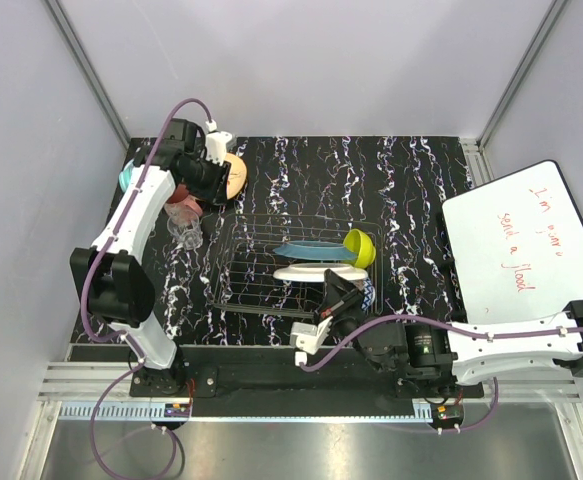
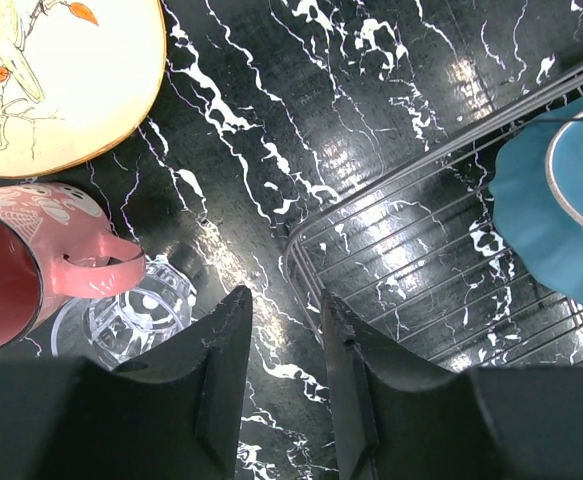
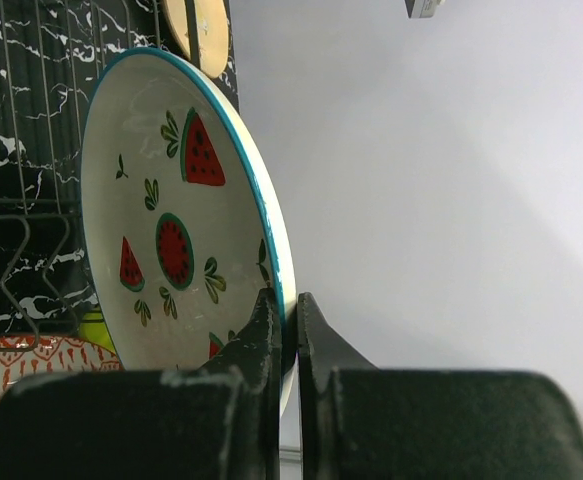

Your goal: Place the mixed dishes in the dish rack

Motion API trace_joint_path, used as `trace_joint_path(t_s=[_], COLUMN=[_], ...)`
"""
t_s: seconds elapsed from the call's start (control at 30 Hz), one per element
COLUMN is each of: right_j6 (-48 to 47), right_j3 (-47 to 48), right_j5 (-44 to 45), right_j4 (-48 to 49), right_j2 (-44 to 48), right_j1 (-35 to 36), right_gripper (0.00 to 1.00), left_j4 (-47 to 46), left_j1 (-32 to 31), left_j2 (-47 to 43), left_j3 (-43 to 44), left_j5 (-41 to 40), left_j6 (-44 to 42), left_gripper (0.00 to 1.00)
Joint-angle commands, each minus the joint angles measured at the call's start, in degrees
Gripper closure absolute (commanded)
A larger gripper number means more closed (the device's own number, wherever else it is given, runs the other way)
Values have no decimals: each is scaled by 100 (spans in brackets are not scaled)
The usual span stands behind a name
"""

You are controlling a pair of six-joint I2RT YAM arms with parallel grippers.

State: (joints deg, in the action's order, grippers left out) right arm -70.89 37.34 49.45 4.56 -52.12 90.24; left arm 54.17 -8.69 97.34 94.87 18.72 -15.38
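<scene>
My right gripper is shut on the rim of the white watermelon-print plate, holding it on edge over the dish rack. The teal plate and the yellow-green bowl are in the rack. A red patterned bowl shows below the held plate. My left gripper is open and empty above the table, between the small clear glass and the rack's corner. The pink mug and the tan floral plate lie to its left.
Something teal peeks out behind the left arm at the table's far left edge. A whiteboard with red writing lies off the table's right side. Grey walls close in the back and sides.
</scene>
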Motion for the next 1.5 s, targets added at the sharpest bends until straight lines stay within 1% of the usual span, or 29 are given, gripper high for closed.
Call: trace_joint_path(t_s=[0.0,0.17,0.27,0.4,0.5,0.83,1.17,1.3,1.47], right_j6=[-451,-811,-847,-1136,-1303,-1506,-1673,-1612,-1402], right_j3=[-278,-806,-913,-869,-746,-588,-219,-324,-719], right_j5=[381,504,574,636,592,574,574,583,662], right_j4=[1231,1872,2136,2497,2594,2559,2462,2471,2454], right_j2=[246,228,202,149,97,-18,-26,-35,0], right_j1=[73,82,73,73,82,108,108,99,99], right_gripper=[100,100,100,100,100,100,100,100,100], left_j4=[-179,-223,-232,-249,-240,-258,-249,-249,-258], left_j1=[34,51,51,51,51,51,51,60,60], left_j2=[-224,-216,-189,-145,-119,-119,-75,-48,-57], left_j3=[-74,-179,-206,-206,-197,-276,-197,-197,-276], left_j5=[61,79,114,140,149,176,211,246,255], left_j6=[-97,-123,-123,-132,-132,-141,-168,-141,-185], left_gripper=[63,63,63,63,64,64,64,64,65])
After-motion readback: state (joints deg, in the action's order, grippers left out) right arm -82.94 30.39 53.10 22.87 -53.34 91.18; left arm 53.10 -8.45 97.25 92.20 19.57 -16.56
